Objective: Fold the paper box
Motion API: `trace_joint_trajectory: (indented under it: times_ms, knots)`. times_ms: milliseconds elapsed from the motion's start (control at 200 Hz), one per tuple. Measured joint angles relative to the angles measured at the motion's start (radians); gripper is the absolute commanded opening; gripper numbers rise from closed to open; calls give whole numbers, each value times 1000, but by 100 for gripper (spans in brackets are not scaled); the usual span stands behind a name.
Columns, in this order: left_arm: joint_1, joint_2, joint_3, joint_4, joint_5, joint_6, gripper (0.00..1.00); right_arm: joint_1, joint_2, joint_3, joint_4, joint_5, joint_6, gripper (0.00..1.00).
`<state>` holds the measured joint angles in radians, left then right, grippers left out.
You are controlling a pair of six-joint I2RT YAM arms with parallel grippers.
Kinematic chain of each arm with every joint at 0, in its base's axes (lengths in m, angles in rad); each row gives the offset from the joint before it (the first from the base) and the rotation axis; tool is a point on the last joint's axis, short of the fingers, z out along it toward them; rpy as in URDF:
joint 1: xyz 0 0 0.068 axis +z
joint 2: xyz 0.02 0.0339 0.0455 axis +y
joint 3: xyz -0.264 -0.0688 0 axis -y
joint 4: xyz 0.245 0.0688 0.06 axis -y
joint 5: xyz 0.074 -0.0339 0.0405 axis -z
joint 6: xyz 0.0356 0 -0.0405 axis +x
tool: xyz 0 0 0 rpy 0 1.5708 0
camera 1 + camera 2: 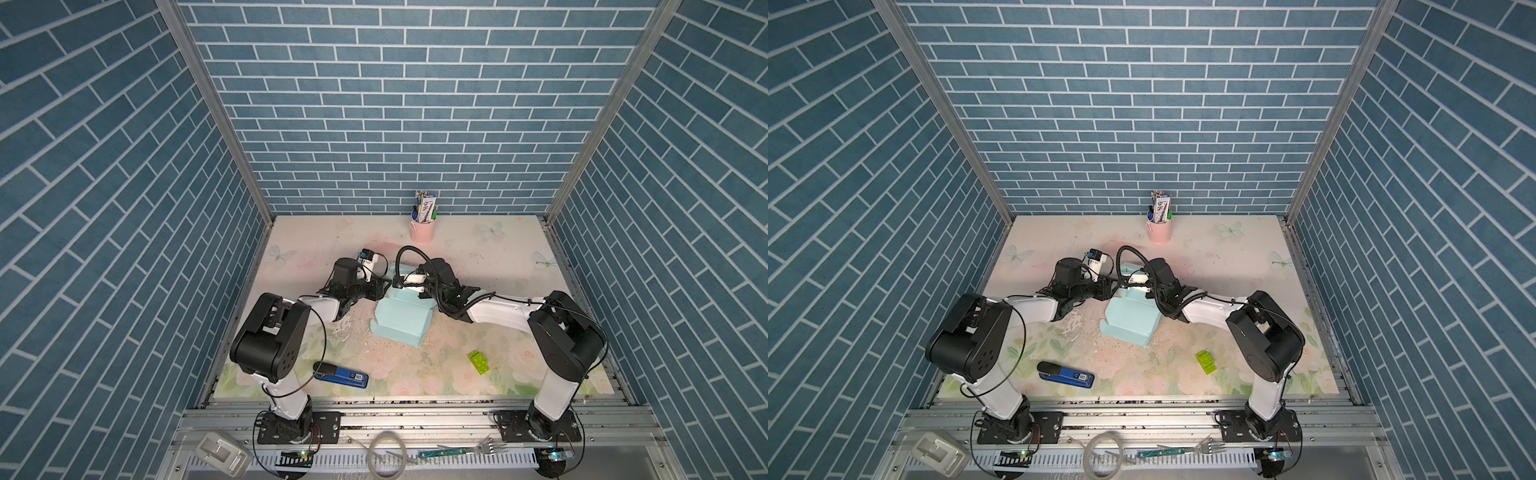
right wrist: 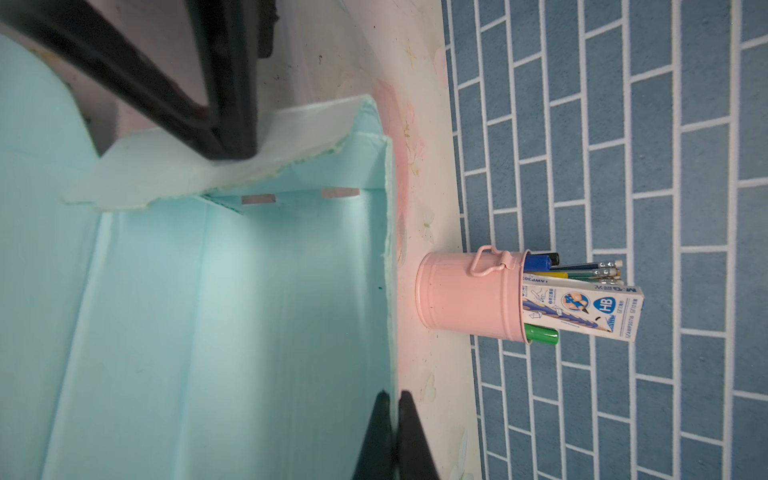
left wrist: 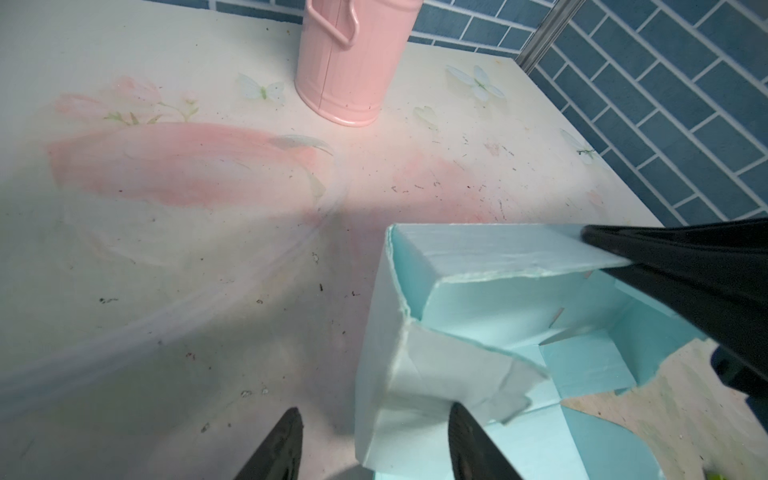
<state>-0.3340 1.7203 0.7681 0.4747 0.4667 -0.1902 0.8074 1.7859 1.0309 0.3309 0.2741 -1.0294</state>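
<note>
Right end effector (image 2: 392,401) is clamped on the far wall of the pale mint card paper box (image 1: 401,322). Left end effector (image 3: 374,409) has its jaws apart, straddling a side wall.

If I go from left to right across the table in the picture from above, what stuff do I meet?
In a top view: blue stapler → paper box → green toy brick.
</note>
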Motion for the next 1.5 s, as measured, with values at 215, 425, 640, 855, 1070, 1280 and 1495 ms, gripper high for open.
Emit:
trace_joint_trajectory:
  times_ms: [215,425,640,855,1070,1280,1495]
  knots:
    - [0,23,23,2,21,3,59,1,0,-11,16,1,0,0]
    - [-7,29,25,5,25,4,60,0,0,-15,25,0,0,0]
    - [-11,28,18,26,32,6,65,0,0,-15,26,-1,0,0]
    - [-34,17,-3,29,21,24,65,0,-8,-15,12,-10,5,0]
    - [-47,3,-10,27,-16,43,65,1,-50,10,-112,-29,59,0]
    - [-60,-6,-10,28,-46,65,65,1,-72,105,-300,-51,124,0]
    - [-98,-10,-10,5,-91,99,67,0,-88,150,-424,-62,182,0]
